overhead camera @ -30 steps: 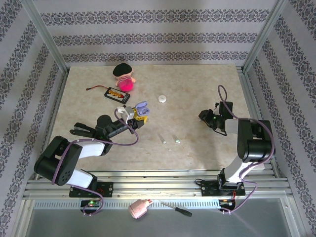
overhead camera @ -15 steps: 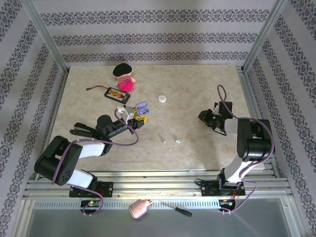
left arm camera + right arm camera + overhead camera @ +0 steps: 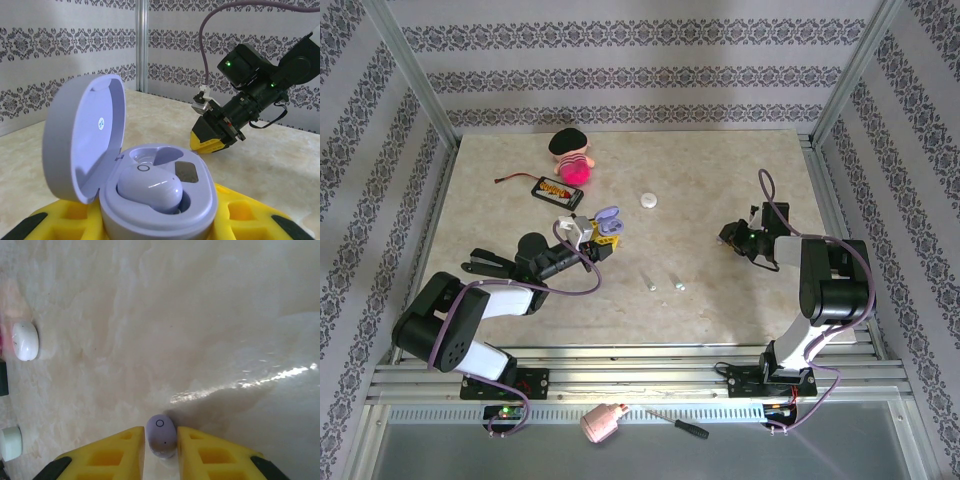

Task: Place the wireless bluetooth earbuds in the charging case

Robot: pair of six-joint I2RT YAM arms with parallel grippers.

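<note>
Lilac earbud (image 3: 161, 435) pinched by right gripper (image 3: 161, 439) | open charging case (image 3: 150, 205) clamped in left gripper (image 3: 605, 241)

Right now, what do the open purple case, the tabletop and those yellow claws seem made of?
Charging case: probably smooth lilac plastic, satin, soft highlights on the lid. Table: pale marble pattern, glossy with bright reflected streaks; stone or laminate, unclear. Fingers of the right gripper: likely matte yellow plastic, moulded recesses.

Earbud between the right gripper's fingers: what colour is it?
Pale lilac earbud; the right wrist view shows it best.
</note>
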